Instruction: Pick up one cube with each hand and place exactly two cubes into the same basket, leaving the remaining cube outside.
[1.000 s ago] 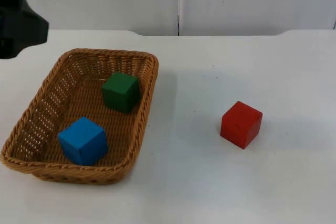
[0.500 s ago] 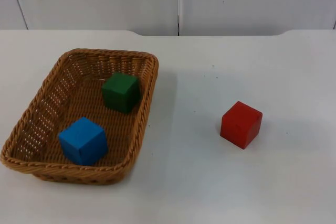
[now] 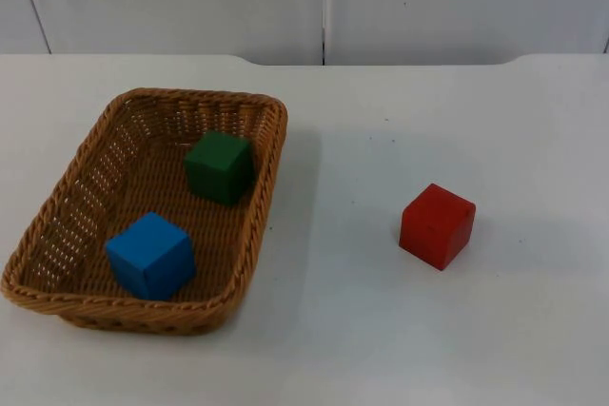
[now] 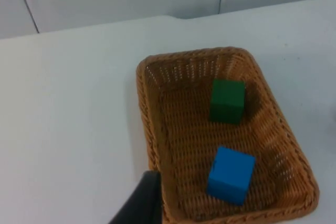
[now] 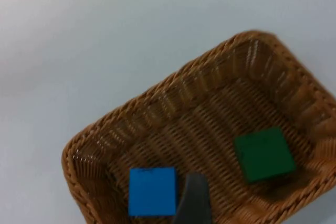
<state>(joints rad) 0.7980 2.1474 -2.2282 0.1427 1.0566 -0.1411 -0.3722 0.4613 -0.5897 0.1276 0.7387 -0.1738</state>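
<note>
A woven brown basket [image 3: 271, 154] sits on the left half of the white table. Inside it a green cube [image 3: 220, 166] rests near the far right wall and a blue cube [image 3: 150, 255] near the front. A red cube [image 3: 437, 225] stands alone on the table, well right of the basket. My left gripper [image 4: 144, 205] hangs high above the table beside the basket [image 4: 144, 108], looking down on the green cube [image 4: 227, 100] and blue cube [image 4: 230, 174]. My right gripper [image 5: 193, 203] hovers high over the basket [image 5: 157, 95], near the blue cube [image 5: 153, 191]; the green cube [image 5: 263, 153] lies further off.
The grey partition wall [image 3: 324, 2] closes the table's far edge. Bare white table lies between the basket and the red cube and all around the red cube.
One second ago the left arm's black body stood at the top view's upper left corner; it has since pulled out of that view. The cubes and basket have not moved.
</note>
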